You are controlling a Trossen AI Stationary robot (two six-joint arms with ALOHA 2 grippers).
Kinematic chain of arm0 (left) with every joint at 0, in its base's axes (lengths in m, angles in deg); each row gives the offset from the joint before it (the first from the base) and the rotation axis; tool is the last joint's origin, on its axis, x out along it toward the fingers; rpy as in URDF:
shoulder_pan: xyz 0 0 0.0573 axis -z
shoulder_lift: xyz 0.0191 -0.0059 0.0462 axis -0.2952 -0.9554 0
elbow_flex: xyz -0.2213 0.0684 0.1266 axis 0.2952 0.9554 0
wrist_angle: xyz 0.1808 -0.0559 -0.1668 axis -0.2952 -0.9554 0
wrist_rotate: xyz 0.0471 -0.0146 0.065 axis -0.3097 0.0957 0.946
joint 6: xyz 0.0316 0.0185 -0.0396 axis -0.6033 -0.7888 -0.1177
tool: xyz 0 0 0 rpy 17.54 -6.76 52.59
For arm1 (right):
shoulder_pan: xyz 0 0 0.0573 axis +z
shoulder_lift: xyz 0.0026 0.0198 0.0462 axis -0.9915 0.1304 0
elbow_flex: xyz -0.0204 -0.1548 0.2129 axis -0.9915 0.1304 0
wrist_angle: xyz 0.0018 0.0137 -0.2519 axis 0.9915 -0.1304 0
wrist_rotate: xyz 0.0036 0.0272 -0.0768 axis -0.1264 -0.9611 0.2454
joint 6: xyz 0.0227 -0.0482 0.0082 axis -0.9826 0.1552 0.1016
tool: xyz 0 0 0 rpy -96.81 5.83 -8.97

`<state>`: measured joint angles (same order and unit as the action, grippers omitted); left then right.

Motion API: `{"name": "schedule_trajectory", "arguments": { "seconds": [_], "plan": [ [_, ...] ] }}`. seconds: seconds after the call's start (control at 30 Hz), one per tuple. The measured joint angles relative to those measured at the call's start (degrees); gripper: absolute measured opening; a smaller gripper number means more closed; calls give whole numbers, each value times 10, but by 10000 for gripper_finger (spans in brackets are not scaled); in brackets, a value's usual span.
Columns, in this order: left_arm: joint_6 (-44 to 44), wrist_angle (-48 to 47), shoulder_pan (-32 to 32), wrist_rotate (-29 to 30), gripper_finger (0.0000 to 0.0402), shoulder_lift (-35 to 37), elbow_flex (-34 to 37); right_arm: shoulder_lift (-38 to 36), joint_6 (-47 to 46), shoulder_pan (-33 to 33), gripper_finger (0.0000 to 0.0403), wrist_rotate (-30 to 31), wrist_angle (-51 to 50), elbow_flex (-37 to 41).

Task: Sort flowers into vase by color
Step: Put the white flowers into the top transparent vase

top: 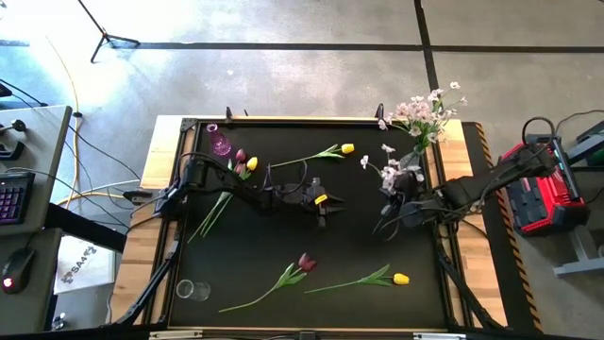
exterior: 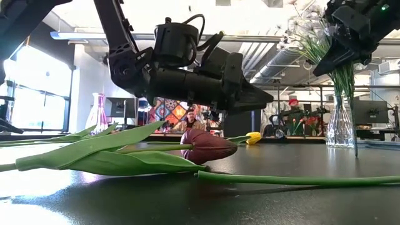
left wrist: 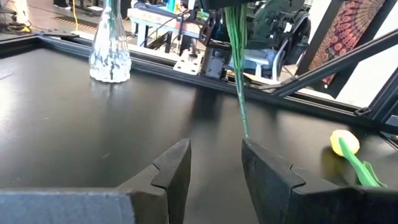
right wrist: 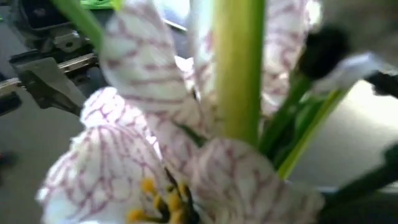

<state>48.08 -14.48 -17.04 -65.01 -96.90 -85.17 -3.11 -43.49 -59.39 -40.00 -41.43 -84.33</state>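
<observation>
My right gripper (exterior: 342, 53) is shut on a spray of pale pink-white blossoms (top: 385, 173) and holds it over the table's right half. A clear vase (top: 420, 159) at the far right holds more such blossoms. My left gripper (left wrist: 214, 163) stands open at the table's middle, low and level, pointing at the hanging stems (left wrist: 239, 81), with nothing between its fingers. Two yellow tulips (top: 347, 148) (top: 401, 279) and a dark red tulip (top: 305, 262) lie flat on the table. A dark red and a yellow tulip (top: 245, 161) lie beside a pink vase (top: 219, 143). My right gripper holds the spray by the upper part of its green stems (exterior: 340, 72), just under the blossoms, slanting down from the table's right. The stems hang straight below the fingers, and their lower ends (left wrist: 245, 132) are close to the table top. The blossoms hide the fingers in the right wrist view.
A small clear glass (top: 192, 290) lies at the near left corner. A raised frame (top: 311, 121) runs round the black table. People and desks show in the room beyond the far edge.
</observation>
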Motion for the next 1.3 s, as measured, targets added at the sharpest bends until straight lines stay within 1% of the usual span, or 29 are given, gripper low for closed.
{"name": "schedule_trajectory", "arguments": {
  "seconds": [0.27,0.5,0.63,0.73,0.8,0.9,1.1,1.23,1.3],
  "plan": [
    [0,-1,-6,1,131,0,0,-9,55,0,0,6,-14,-2],
    [10,0,-6,2,131,0,0,-9,107,0,0,-4,-67,-63],
    [19,0,-6,3,131,0,0,-9,124,0,0,3,-93,-86],
    [14,-2,-6,12,131,0,0,-9,117,0,0,5,-96,-86],
    [7,-2,-6,17,131,0,0,-4,91,5,0,3,-102,-86],
    [-11,-3,-6,16,131,0,0,4,65,27,0,2,-101,-86],
    [-59,-28,-5,15,131,0,0,8,33,62,0,27,-96,-85],
    [-57,-30,-5,15,131,0,0,9,20,75,0,34,-95,-85],
    [-38,-28,-5,15,131,0,0,9,21,77,0,37,-93,-85]
  ]
}}
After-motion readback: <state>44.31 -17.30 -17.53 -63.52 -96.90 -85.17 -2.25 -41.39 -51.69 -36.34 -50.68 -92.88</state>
